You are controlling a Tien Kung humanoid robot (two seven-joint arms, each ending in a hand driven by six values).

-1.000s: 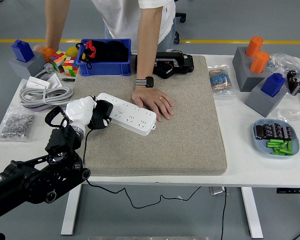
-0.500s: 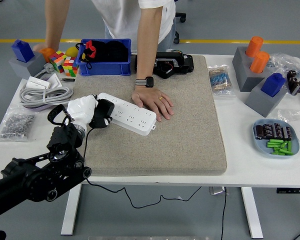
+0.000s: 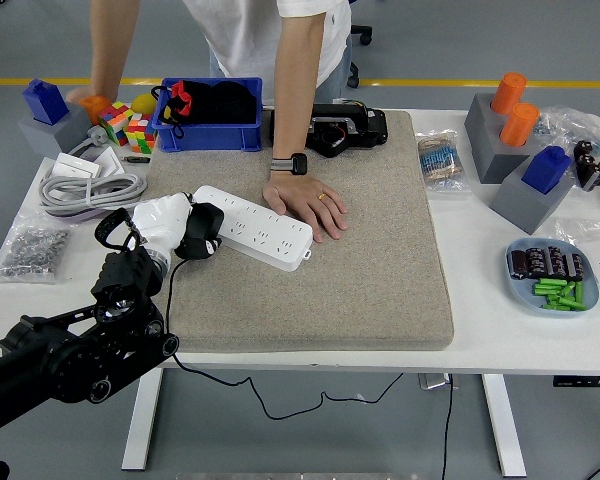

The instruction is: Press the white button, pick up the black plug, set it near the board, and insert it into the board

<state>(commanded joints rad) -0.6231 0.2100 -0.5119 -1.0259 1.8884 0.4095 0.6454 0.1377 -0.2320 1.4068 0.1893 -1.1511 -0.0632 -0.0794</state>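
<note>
Bright, even overhead light, sharp throughout.
Soft short shadows lie under the strip (image 3: 252,227) and the person's hand (image 3: 307,205) on the mat (image 3: 380,250); no glare, slight bowing near the table (image 3: 480,330) edges.

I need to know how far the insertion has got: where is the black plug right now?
In the head view it is left of centre: the black plug is in the left hand, at the left end of the white power strip on the grey mat.

Power strip (image 3: 253,228): white
Plug (image 3: 201,231): black
Mat (image 3: 360,240): beige-grey
Bin (image 3: 208,128): blue
Tabletop (image 3: 500,330): white
Cylinders (image 3: 514,108): orange
</note>
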